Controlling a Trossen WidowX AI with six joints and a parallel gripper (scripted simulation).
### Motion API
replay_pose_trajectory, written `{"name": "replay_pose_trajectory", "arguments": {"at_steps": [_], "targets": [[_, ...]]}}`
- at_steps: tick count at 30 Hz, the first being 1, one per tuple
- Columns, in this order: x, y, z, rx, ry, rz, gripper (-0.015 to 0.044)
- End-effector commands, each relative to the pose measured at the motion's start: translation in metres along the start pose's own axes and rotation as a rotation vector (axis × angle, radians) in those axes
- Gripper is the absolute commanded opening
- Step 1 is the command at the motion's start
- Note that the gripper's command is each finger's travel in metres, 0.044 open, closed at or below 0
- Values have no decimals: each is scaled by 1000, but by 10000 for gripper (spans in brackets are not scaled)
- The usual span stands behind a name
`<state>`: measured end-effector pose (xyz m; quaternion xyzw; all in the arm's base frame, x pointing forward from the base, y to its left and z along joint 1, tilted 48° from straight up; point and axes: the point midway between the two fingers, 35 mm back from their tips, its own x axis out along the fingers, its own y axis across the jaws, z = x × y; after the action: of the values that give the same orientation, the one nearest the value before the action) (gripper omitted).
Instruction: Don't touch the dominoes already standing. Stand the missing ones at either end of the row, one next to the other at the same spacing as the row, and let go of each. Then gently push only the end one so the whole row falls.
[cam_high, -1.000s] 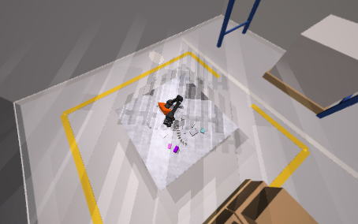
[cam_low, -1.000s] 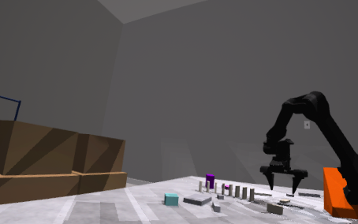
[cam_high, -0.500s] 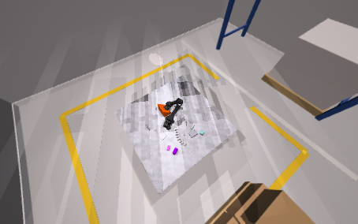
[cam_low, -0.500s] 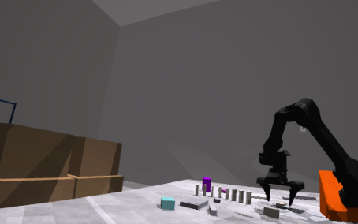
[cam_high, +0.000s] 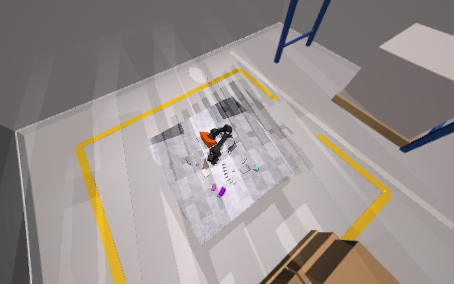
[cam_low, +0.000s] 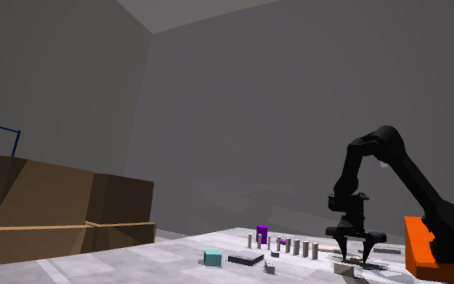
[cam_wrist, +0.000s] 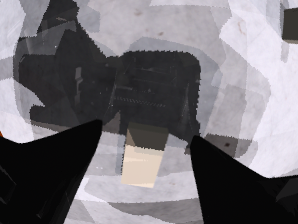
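My gripper is open, pointing down close to the ground. A cream domino is between the two fingers in the wrist view, with gaps on both sides; no finger touches it. The standing row of pale dominoes is beside the gripper, to its left in the exterior view. Another pale block lies on the ground in front of the fingers in that view. A dark block shows at the top right edge of the wrist view.
A teal block and a dark flat slab lie on the near side of the row in the exterior view. A purple block and a magenta one are beyond it. The orange base is beside the arm.
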<state>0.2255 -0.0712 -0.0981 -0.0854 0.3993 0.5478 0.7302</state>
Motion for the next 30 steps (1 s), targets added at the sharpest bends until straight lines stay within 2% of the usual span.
{"name": "replay_pose_trajectory", "arguments": {"at_steps": [1,5,16,30], "targets": [[1,1,0,5,-4,1,204],[1,1,0,5,-4,1,107],[-6,0,1,5,-4,0,107],[-158,-6,8,7,1,0,107]]}}
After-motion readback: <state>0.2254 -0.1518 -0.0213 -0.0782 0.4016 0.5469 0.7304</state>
